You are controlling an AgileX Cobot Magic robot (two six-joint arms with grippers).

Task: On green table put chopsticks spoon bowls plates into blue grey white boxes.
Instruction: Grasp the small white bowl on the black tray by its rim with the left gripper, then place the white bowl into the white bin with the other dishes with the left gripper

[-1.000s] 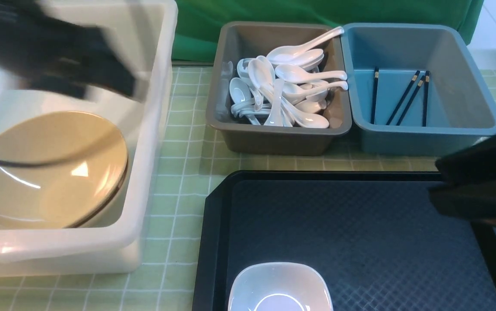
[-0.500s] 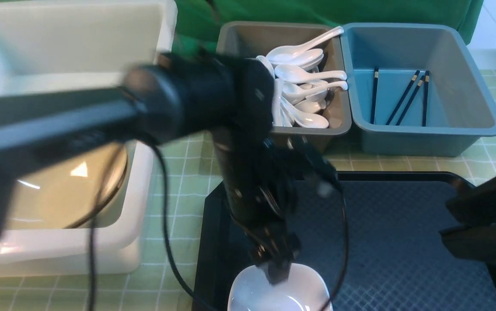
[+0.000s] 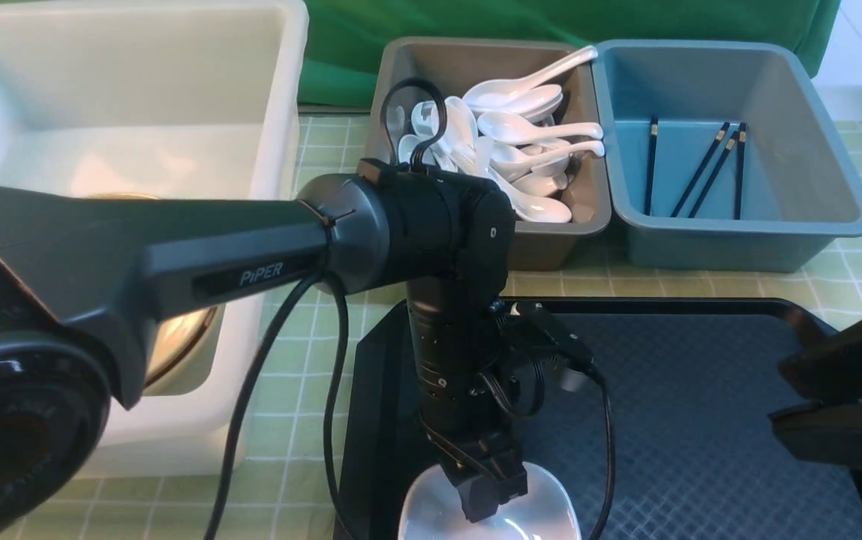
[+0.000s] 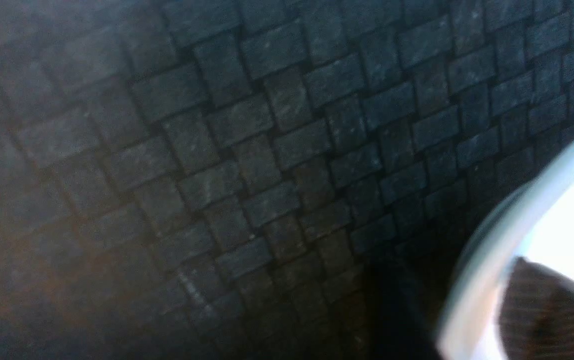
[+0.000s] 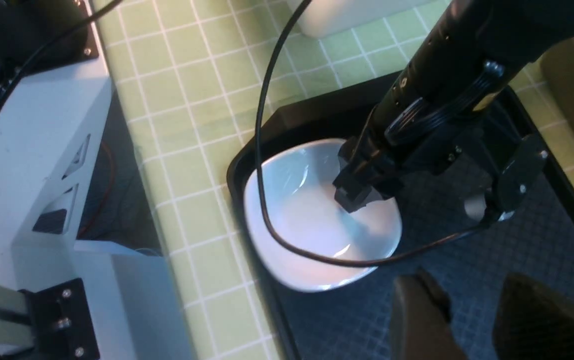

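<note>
A white bowl [image 3: 551,514] sits at the near left corner of the black tray [image 3: 701,420]; the right wrist view shows it whole [image 5: 296,215]. My left gripper [image 3: 487,495] points down at the bowl's far rim. One finger [image 4: 541,310] is inside the bowl and the other is outside the rim [image 4: 471,300], with the jaws apart. My right gripper [image 5: 471,310] is open and empty above the tray's right side [image 3: 776,401].
The white box [image 3: 280,150] at left holds a tan bowl [image 3: 175,337]. The grey box [image 3: 476,67] holds several white spoons [image 3: 521,135]. The blue box [image 3: 701,82] holds several chopsticks [image 3: 708,169]. The left arm's cable [image 5: 277,235] hangs across the bowl.
My left arm swung from over the white box across to the tray and came down onto the bowl's rim. My right arm drew back slightly to the right.
</note>
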